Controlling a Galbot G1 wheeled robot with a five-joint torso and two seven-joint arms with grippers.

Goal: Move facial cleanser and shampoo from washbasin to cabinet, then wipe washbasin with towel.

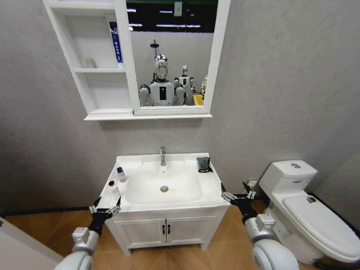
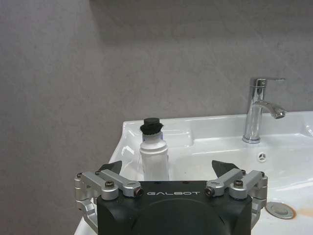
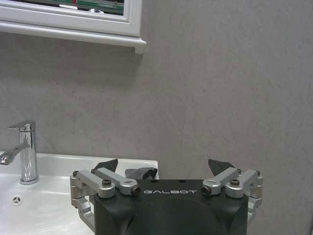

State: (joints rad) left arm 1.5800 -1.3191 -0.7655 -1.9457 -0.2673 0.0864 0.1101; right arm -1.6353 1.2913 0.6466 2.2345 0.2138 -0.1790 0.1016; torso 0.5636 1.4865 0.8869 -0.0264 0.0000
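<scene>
Here we face a white washbasin (image 1: pixel 211 194) below a wall cabinet (image 1: pixel 63 39) joined to a mirror; our left gripper (image 1: pixel 104 211) hovers at the basin's front left corner, fingers spread apart and holding nothing; our right gripper (image 1: pixel 235 197) hovers at the front right corner, equally spread and empty; two small bottles stand on the basin's left ledge, one white with a black cap (image 2: pixel 154 156) directly ahead of the left gripper, one dark-capped (image 1: pixel 121 174) farther back; the dark towel (image 1: pixel 204 164) sits at the back right corner, near the chrome tap (image 1: pixel 163 155).
</scene>
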